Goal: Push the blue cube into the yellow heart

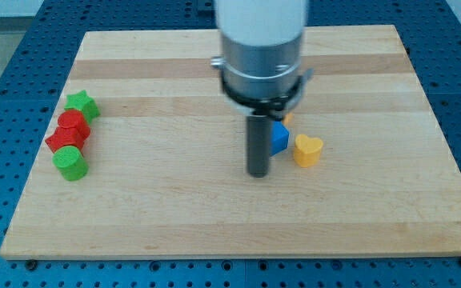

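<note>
My tip (258,173) rests on the counter (174,208) just at the 8 o'clock side of the blue cube (278,138), close enough that I cannot tell whether they touch, since the rod hides the cube's near edge. The end effector is a bare rod: nothing to open or close, nothing gripped. The blue cube sits a little past the board's centre toward 3 o'clock, and the yellow heart (307,150) lies just at its 4 o'clock side, with at most a sliver of a gap between them.

The cube looks like a small, light, rigid plastic piece on smooth wood, so I judge it will slide readily and may spin if struck off-centre. There is no taking hold of it; the contact should land on the middle of the face opposite the heart, roughly its 10 o'clock side, pushing gently, because the equally light heart will skid away if hit hard.

Count: one blue cube, one yellow heart, one orange scrap (289,117) peeking behind the arm, shape hidden. At 9 o'clock, well apart, a cluster: one green star (81,104), two red blocks (73,122) (63,141), one green cylinder (70,162)
</note>
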